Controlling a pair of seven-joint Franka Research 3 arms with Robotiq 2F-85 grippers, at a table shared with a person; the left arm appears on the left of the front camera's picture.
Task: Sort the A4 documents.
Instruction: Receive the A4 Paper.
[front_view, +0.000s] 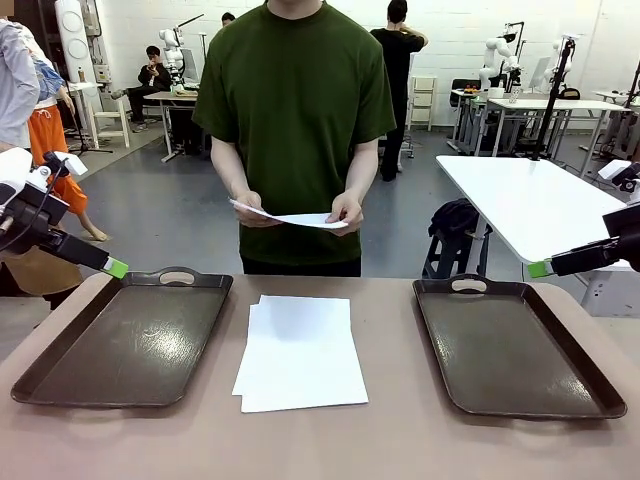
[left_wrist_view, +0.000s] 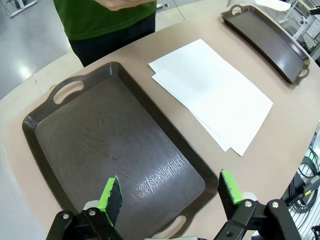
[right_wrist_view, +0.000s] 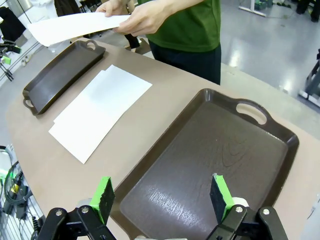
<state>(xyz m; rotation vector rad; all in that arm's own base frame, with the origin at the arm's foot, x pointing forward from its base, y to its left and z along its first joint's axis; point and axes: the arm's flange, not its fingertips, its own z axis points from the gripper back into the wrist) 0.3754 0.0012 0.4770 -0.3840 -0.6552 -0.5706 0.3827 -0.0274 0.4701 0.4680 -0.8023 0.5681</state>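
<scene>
Both claws stand parted and empty. The left claw (left_wrist_view: 170, 191) hangs over the left tray (left_wrist_view: 75, 150), and the right claw (right_wrist_view: 161, 194) hangs over the right tray (right_wrist_view: 260, 150). Between the two claws, beyond either's fingertips, the stack of A4 documents (front_view: 300, 350) lies flat on the tabletop (front_view: 400, 440). We judge that this middle spot lets either arm take a sheet and drop it in the tray beneath its own claw. Across from the claws, the person (front_view: 300, 100) holds more paper (front_view: 295, 218) level at the waist, seemingly ready to hand it over or lay it down. We count two trays, two claws and at least two sheets in the stack, going by their offset edges. We cannot tell how many sheets the person holds.
</scene>
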